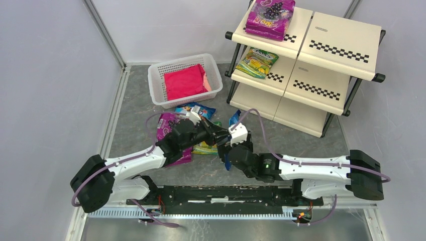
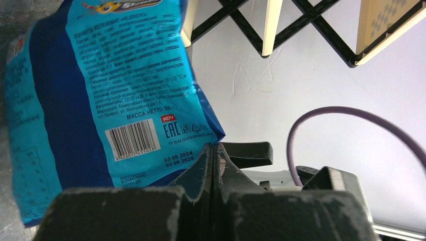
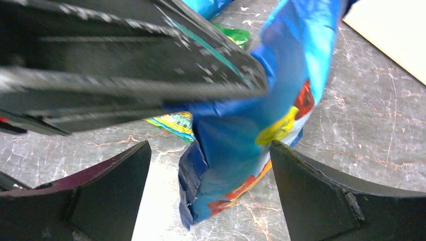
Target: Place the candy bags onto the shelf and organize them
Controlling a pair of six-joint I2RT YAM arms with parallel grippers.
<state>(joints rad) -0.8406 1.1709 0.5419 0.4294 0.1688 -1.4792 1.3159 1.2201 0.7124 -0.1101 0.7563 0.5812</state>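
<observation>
From the top external view, the cream three-tier slanted shelf (image 1: pixel 341 35) with its black tube frame stands at the far right. A glossy magenta-purple grape-print bag (image 1: pixel 270 17) lies on the left of its top tier. A green-yellow lemon-print bag (image 1: pixel 257 63) lies on the tier below. To the left of the shelf, a white lattice plastic basket (image 1: pixel 155 85) holds a pink folded cloth (image 1: pixel 185 83). On the grey marbled table (image 1: pixel 140 105), in front of the basket, lie a loose blue bag (image 1: pixel 196 109), a second purple bag (image 1: pixel 166 128) partly under the left arm, and a second green-yellow bag (image 1: pixel 203 148). The left gripper (image 1: pixel 219 136) and right gripper (image 1: pixel 224 149) meet just to the right of these. A held blue candy bag (image 1: pixel 234 118) shows only as a thin sliver between them, apparently seen edge-on.

In the left wrist view, the left gripper (image 2: pixel 213 150) has its fingers pressed together, pinching the lower corner of the held blue candy bag (image 2: pixel 115 85). The bag rises up and to the left of the fingers, its barcode side towards the camera.

In the right wrist view, the held blue candy bag (image 3: pixel 241 150) hangs down from the dark, blurred left gripper across the top of the picture. The right gripper (image 3: pixel 210 148) has its fingers spread wide. The bag's lower part sits between them and touches neither, slightly nearer the finger on the right of the picture. The second green-yellow bag (image 3: pixel 173 123) lies on the table (image 3: pixel 371 125) behind
</observation>
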